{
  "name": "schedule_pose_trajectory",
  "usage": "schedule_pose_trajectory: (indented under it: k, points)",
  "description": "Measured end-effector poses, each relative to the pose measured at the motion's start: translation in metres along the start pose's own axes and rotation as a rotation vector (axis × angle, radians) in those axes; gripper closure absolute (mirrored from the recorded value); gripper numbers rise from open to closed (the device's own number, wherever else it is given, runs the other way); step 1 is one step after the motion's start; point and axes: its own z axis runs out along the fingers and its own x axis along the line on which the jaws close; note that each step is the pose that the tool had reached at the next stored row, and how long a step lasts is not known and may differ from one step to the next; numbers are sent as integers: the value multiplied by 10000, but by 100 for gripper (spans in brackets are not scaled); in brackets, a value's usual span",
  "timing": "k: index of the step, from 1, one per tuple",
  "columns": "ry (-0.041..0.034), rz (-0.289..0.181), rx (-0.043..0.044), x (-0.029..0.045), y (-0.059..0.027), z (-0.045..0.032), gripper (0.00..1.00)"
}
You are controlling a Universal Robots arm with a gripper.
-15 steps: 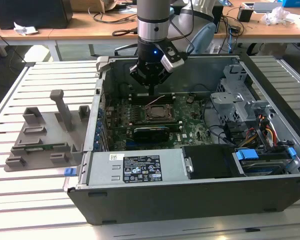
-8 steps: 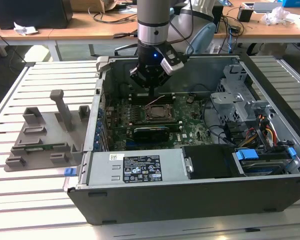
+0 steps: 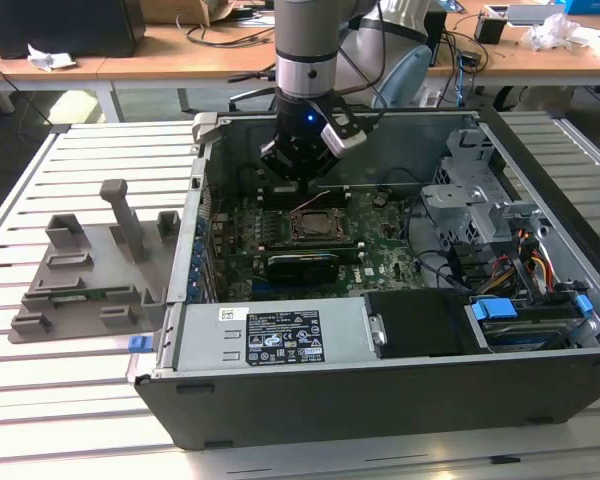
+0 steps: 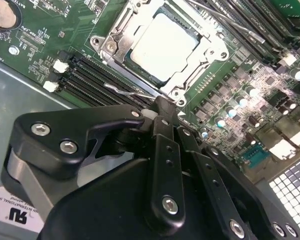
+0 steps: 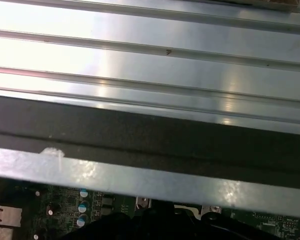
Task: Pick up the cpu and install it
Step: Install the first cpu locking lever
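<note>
In the socket (image 4: 162, 47) sits the cpu (image 4: 162, 44); gripper (image 4: 162, 107) (apparently closed, empty) hovers above.

**Count of things in view**

One robot arm (image 3: 307, 40) with one claw (image 3: 298, 168) at its end. One open computer case (image 3: 380, 300) lying on one slatted metal worktop (image 3: 80, 400), holding one green motherboard (image 3: 380, 250). One cpu (image 4: 163, 46), silver-topped, sits in one metal-framed socket (image 4: 112, 47); in the exterior view it shows as one small square (image 3: 310, 224). One grey plastic tray (image 3: 85, 275) lies outside the case, toward the exterior view's left. One labelled power-supply box (image 3: 270, 335) runs along the case's near wall. One round coin battery (image 4: 1, 14) shows on the board in the second wrist view. Three blue-topped capacitors (image 5: 82, 206) can be counted in the first wrist view.
</note>
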Motion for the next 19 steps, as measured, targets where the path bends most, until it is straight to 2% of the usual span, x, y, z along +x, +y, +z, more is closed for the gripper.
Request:
schedule_pose_trajectory:
  k: [19]
  points:
    - [-5, -1, -43, -84, 67, 112, 89]
